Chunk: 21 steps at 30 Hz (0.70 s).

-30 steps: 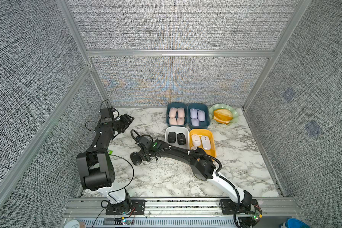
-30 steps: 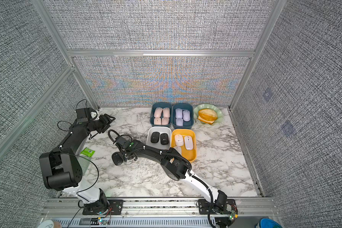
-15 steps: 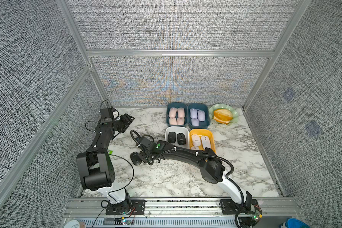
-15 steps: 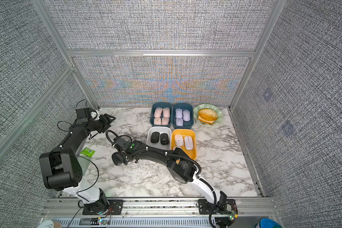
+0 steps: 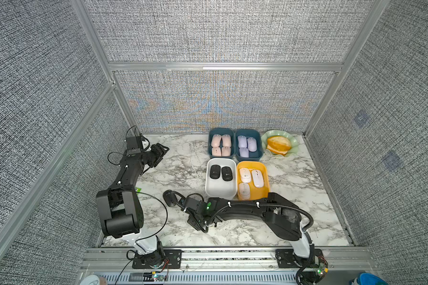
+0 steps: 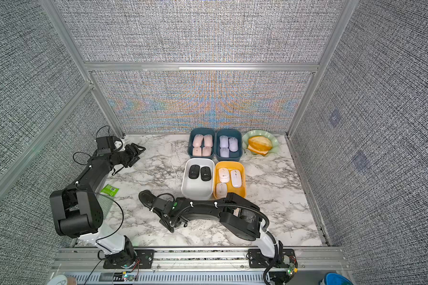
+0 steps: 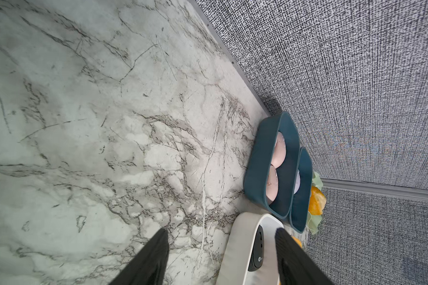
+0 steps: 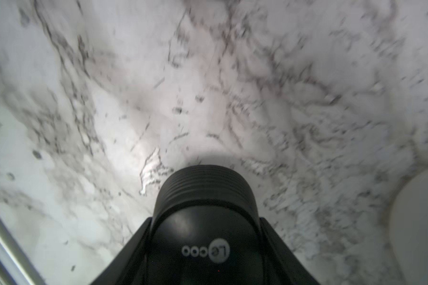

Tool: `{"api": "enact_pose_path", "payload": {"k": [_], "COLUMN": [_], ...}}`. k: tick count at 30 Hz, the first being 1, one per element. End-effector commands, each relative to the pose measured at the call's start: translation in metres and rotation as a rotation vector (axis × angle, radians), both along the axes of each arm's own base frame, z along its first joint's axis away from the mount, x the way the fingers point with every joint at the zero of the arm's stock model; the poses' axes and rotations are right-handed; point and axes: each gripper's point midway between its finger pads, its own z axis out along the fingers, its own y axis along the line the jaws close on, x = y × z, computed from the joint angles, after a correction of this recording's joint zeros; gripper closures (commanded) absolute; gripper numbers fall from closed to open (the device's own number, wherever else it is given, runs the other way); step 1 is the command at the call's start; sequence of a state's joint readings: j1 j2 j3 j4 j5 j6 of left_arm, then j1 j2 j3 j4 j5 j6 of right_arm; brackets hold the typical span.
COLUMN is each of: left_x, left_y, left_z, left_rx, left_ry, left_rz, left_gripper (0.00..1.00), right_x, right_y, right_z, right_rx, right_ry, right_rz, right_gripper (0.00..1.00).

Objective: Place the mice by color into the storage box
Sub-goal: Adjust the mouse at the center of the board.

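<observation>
Black mouse [image 8: 203, 237]: clamped by the right gripper [image 8: 204, 220], held low over the table [image 8: 208, 86], short of the white bin [image 5: 219, 195]. Left gripper [image 7: 221, 233] is parted and empty. Risks judged: the smooth shell could be squeezed out of the grip, and the bin rim could be clipped on a low approach.

Left arm [image 5: 127, 176]: matte black links, a boxy shoulder block, a white column at the foot.
Right arm [image 5: 247, 213]: same black shell and white lower post, 1 small green light [image 5: 208, 205] near the wrist.
Cables: a black ribbed hose [image 5: 244, 203] along the right arm, pinned by white zip ties [image 5: 229, 203]; thin black wires [image 5: 167, 216] curl round the left arm.
Left pincer [image 5: 164, 155]: 2 black fingers [image 7: 151, 259] with finely ribbed faces.
Wrist camera [image 5: 134, 143]: a small black box on the left arm.
Base plates [image 5: 174, 258]: black, bolted onto a silver rail [image 5: 232, 255].
</observation>
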<state>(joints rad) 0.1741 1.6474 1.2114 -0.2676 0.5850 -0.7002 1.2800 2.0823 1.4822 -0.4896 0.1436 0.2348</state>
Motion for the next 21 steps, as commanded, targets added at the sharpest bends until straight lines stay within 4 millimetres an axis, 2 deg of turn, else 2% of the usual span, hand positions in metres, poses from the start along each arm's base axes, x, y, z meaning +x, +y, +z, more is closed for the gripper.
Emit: {"api": "enact_pose_path", "payload": {"k": [1,5,11,21], "left_x": [0.002,0.002,0.002,0.002], "left_y": [-0.004,-0.009,-0.018,-0.027], "left_z": [0.002,-0.001,-0.002,-0.003], "left_rx": [-0.001,0.001,-0.001,0.004], "left_ry": [-0.015,-0.006,-0.004,0.0], "left_rz": [-0.014,-0.027,-0.049,-0.071], "left_gripper": [0.3,0.3,0.3,0.3], "right_x": [-0.007,-0.007,-0.01,-0.008], "right_y": [-0.004,-0.021,-0.051,-0.093], "right_z": [-0.002,-0.01,-0.008,-0.006], "right_rx": [0.008,-0.026,-0.068,-0.146], "right_ry": [0.007,-0.002,-0.014,-0.057], "right_rz": [-0.008,-0.036,-0.079,-0.168], "right_gripper": [0.42,0.36,0.22,0.19]}}
